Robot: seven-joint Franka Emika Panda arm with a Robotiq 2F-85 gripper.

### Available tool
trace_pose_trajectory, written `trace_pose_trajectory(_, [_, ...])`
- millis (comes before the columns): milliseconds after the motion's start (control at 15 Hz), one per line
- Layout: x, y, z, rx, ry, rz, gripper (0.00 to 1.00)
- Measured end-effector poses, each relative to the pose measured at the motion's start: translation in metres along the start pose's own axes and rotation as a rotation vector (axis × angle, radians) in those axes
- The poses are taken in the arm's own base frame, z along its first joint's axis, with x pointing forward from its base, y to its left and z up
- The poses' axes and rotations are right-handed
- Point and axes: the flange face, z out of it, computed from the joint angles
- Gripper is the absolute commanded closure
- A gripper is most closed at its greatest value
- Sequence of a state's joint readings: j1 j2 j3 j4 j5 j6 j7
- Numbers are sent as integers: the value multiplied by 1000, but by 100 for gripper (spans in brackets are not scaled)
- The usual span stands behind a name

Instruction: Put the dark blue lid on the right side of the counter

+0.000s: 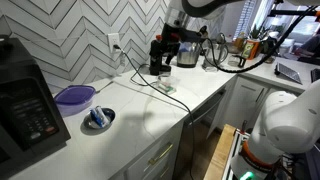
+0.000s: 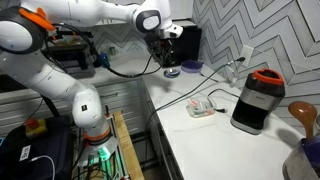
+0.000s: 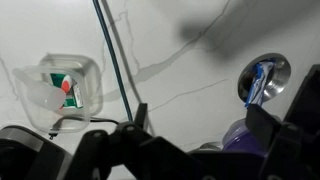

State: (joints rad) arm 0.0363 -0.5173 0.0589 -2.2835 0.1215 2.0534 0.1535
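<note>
While the tool [image 2: 165,48] hangs open (holding nothing), the dark blue lid [image 1: 75,95] lies below, off to one side.

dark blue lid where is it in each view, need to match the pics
Exterior view: the dark blue lid lies left of middle, on the counter.
Exterior view: the lid is small, above middle, at the counter's far end.
Wrist view: the lid shows low on the right, partly hidden.
Shared landmark: the grey dish with blue-and-white contents, close beside the lid in all three.
</note>
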Motion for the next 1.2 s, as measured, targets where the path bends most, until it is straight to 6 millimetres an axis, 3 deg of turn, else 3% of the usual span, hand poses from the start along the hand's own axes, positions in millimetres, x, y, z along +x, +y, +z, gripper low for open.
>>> trace_pose_trajectory(933, [7, -1, 2, 13, 32, 6, 0])
trace_pose_trajectory(1067, [26, -5, 18, 59, 75, 32, 0])
trace_pose_trajectory(1200, [52, -15, 48, 110, 91, 58, 0])
